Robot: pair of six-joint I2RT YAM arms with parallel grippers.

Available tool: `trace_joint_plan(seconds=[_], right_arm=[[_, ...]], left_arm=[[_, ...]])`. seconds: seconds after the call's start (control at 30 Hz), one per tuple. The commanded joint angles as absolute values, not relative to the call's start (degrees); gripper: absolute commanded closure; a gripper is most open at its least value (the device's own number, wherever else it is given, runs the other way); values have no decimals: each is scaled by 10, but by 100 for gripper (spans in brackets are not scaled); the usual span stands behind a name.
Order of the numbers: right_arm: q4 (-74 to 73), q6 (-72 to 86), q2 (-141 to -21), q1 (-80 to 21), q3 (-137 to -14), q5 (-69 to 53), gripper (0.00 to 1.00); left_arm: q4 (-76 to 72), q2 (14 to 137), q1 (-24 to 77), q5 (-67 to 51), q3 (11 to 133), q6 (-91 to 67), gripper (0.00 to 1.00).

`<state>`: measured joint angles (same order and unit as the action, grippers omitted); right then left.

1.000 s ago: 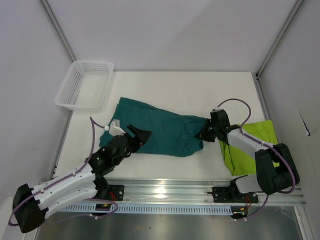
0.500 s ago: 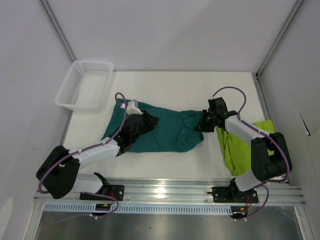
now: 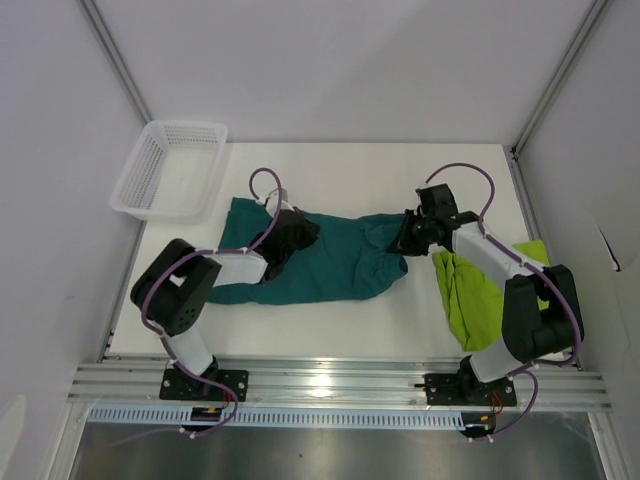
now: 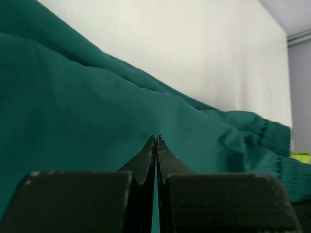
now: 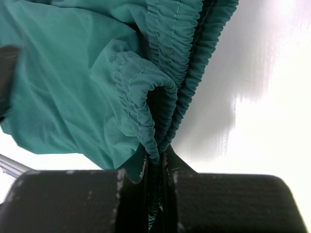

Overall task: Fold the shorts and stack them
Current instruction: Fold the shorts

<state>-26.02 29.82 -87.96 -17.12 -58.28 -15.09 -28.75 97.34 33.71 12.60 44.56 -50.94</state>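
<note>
Nearby, white basket (image 3: 186,125) beyond teal shorts (image 3: 340,265), lime shorts (image 3: 462,300) rightward.

The left arm (image 3: 228,266) is bent sharply and laid low toward the right; the left gripper (image 4: 156,140) is pressed shut, tips touching. The right arm (image 3: 487,256) is stretched leftward, and the right gripper (image 5: 158,156) is clamped on the shorts (image 5: 63,73).

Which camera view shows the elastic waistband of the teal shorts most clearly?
The right wrist view: the gathered waistband of the teal shorts fills it, pinched in the right pincer. The top external view shows the waistband small, partly under that pincer. The left wrist view shows only a strip of waistband far right.
</note>
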Motion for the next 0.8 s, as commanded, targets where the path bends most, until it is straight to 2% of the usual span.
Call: trace_joint_plan(seconds=[0.0, 0.33, 0.53, 0.77], right_arm=[[-280, 287, -872, -169, -626, -173, 100], [-335, 294, -813, -209, -653, -204, 100], [-332, 304, -805, -219, -661, -227, 100], [-340, 315, -811, -229, -740, -245, 100]], left_arm=[[-340, 1014, 336, 125, 485, -505, 100], [-335, 1118, 336, 128, 547, -523, 100], [-287, 1124, 337, 128, 586, -509, 100], [-223, 1129, 354, 144, 621, -497, 100]])
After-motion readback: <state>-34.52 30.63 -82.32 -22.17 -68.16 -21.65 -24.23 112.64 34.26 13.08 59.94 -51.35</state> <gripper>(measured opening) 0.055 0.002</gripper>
